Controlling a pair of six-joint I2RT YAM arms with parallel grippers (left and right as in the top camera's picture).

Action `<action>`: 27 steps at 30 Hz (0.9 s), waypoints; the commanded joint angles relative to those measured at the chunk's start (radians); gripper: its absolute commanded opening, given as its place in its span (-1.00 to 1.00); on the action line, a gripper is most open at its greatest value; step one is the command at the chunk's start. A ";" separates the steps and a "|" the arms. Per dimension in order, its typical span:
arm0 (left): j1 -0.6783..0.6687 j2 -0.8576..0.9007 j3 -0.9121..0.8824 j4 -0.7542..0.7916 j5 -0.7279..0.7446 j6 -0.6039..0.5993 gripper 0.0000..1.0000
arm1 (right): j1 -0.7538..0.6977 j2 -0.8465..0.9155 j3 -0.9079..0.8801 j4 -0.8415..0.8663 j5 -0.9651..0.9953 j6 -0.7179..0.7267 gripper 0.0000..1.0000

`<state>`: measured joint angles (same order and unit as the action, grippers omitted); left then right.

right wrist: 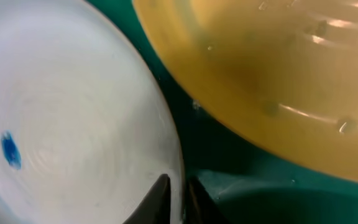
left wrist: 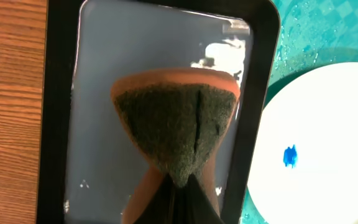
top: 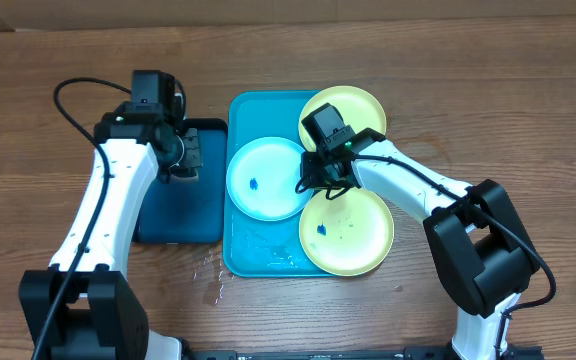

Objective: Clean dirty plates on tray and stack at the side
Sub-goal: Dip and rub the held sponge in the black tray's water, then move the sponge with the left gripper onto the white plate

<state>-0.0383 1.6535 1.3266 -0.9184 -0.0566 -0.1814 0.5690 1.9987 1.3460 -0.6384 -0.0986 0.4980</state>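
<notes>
Wide wooden table (top: 468,80), and in the middle of it the turquoise tray (top: 253,245), wet and beaded with water, carrying all 3 dirty plates; just to its left sits the smaller dark-blue tray (top: 183,215). On the turquoise one, the light blue plate (top: 268,178) lies at the left, 1 yellow-green plate (top: 358,108) at the far right corner, hanging over the rim, and another yellow-green plate (top: 353,235) at the near right. They look like thin, light, stiff plastic, and wet, so I'd expect them to skate on the tray under a scrub and slip in a pinch; the raised lip is the only real handle. That's where the right fingers (right wrist: 161,196) are, closed narrowly on the blue plate's right-hand rim, 1 tip inside, 1 outside. Over the dark-blue tray, the left fingers (left wrist: 185,202) are clamped on a sponge (left wrist: 176,127), soft, green scouring face showing. Smallest of all is the blue smear (left wrist: 289,155) on the blue plate, not yet wiped.
</notes>
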 commanded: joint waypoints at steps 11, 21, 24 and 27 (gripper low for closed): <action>-0.014 0.002 0.010 -0.011 -0.105 -0.043 -0.92 | -0.004 0.005 0.011 0.006 -0.007 0.003 -0.92; -0.014 0.021 0.010 -0.020 -0.104 -0.044 -0.92 | -0.004 0.005 0.011 0.005 -0.007 0.003 -0.92; -0.014 0.030 0.001 -0.014 -0.104 -0.045 -0.92 | -0.004 0.004 0.011 0.005 -0.007 0.003 -0.92; -0.014 0.042 -0.009 -0.009 -0.104 -0.052 -0.92 | -0.004 0.005 0.011 0.005 -0.007 0.003 -0.92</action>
<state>-0.0483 1.6802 1.3258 -0.9314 -0.1467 -0.2108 0.5652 1.9987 1.3457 -0.6392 -0.0998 0.5011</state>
